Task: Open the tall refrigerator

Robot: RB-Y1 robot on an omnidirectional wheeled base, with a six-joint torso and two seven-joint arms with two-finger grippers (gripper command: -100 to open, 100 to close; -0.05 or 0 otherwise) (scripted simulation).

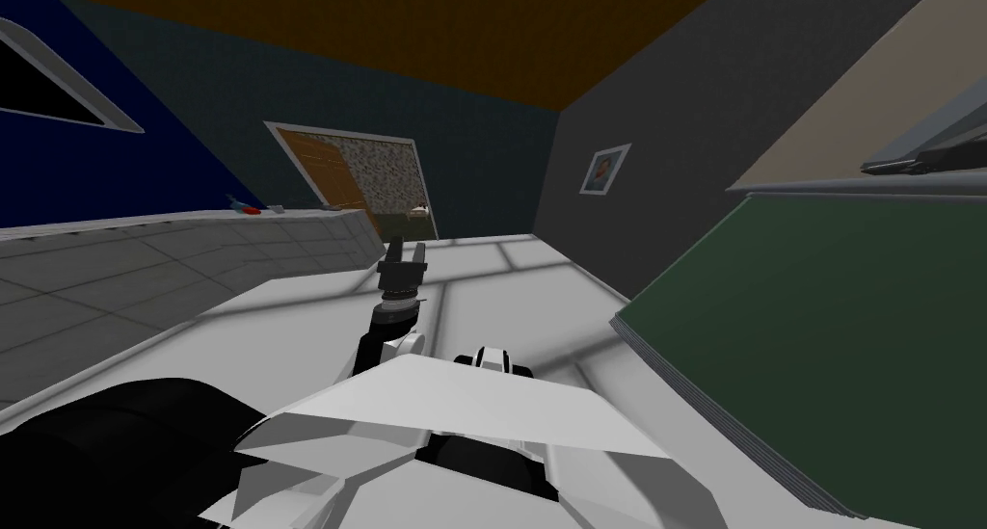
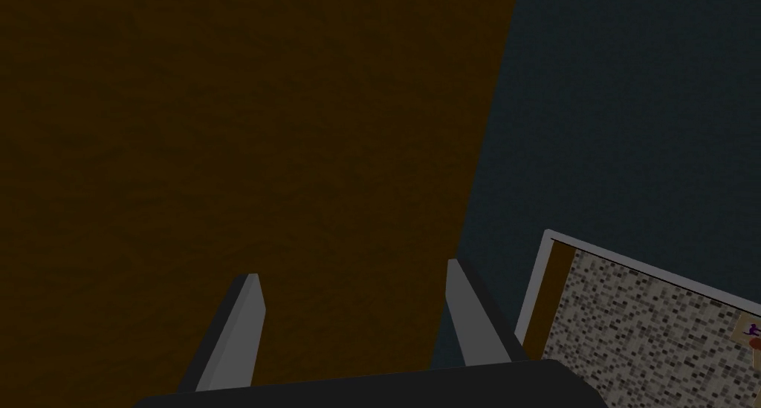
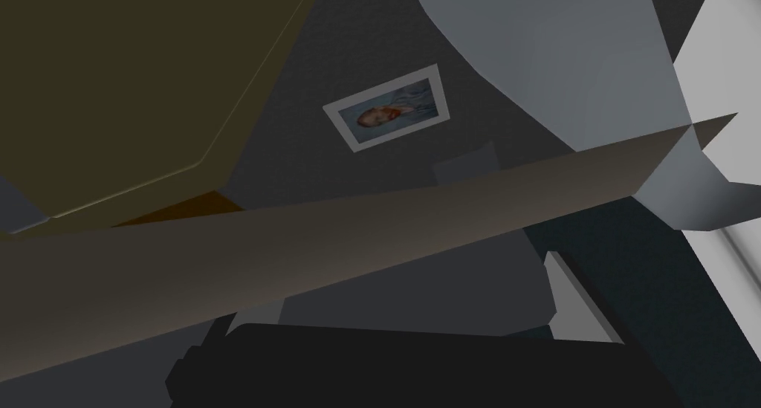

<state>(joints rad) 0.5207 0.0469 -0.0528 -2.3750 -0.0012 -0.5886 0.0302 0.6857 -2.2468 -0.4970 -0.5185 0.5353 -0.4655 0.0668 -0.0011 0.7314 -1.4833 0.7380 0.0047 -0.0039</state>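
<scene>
While held up over the pale tiled floor [image 1: 501,263], carries the left pincer [image 1: 406,253] released, blades spread apart, gripping nothing. Cannot tell the state of the right pincer [image 3: 394,307] behind a beige panel edge [image 3: 297,240] crossing just before it. Finds the tall dark green refrigerator [image 1: 819,340] close on the right. Sees a grey surface [image 1: 193,263] along the left with small red and blue items [image 1: 249,208], a doorway [image 1: 371,186] beyond.

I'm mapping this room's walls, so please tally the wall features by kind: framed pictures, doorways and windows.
framed picture: 1
doorway: 1
window: 1
Total: 3
</scene>
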